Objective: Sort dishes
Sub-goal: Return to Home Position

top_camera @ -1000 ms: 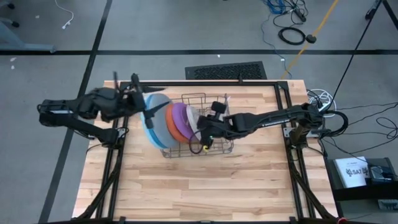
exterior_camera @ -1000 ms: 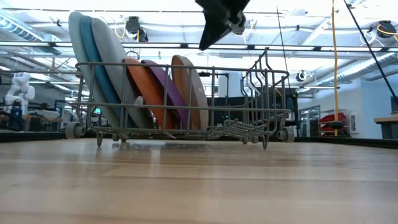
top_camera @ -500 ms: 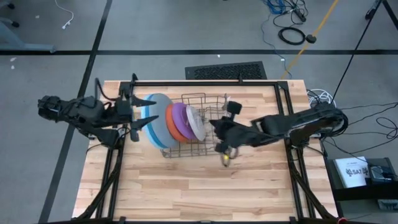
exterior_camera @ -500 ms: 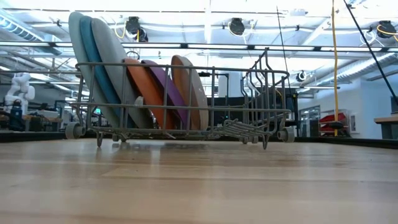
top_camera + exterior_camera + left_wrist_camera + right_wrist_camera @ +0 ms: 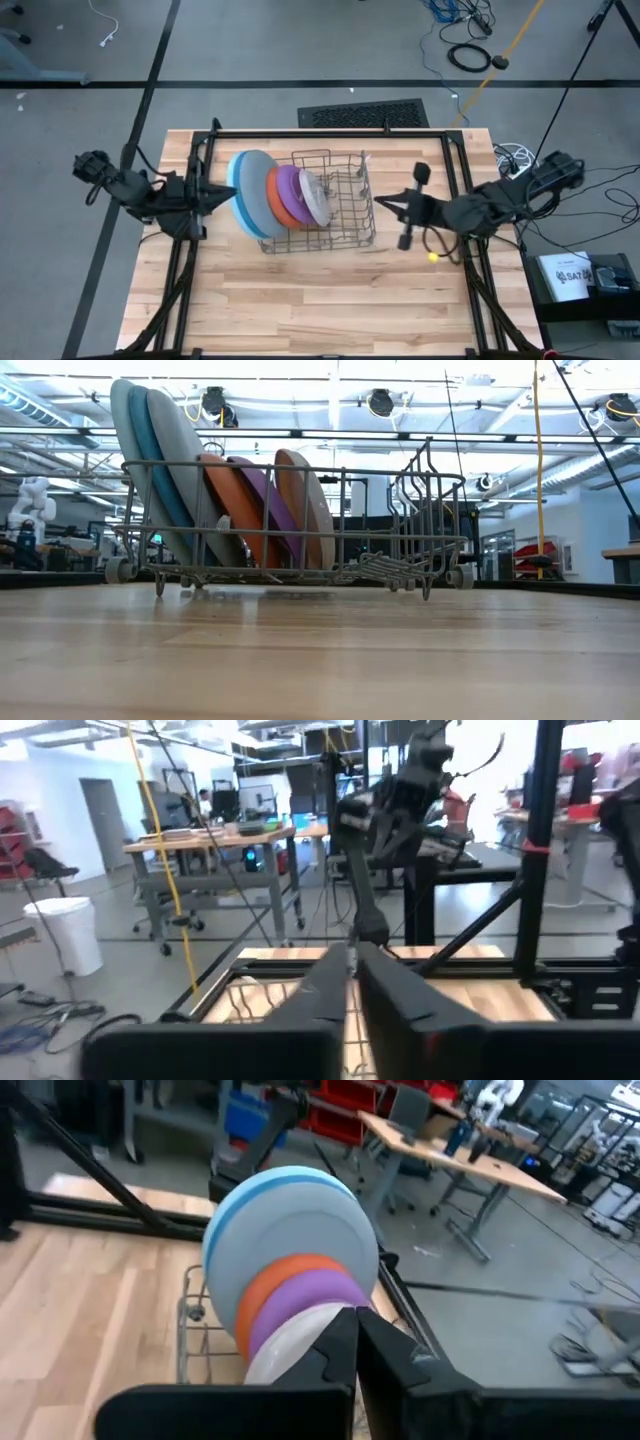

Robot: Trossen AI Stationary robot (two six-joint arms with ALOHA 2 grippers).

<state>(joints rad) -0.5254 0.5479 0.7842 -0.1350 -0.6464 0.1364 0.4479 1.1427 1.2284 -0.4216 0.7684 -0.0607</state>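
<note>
All six plates [image 5: 257,192] stand on edge in the dish rack [image 5: 430,540]. My left fingers [image 5: 408,1010] and right fingers [image 5: 392,1368] are together and empty, one arm off each end of the rack. The plates look stiff, smooth and probably breakable, so I'd pinch one by its upper rim.

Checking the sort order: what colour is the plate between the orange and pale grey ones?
It is the purple plate, seen best in the right wrist view.

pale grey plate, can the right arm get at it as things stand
Probably yes: the right gripper faces the pale grey plate, nearest of the row, with only dish rack wires between.
</note>
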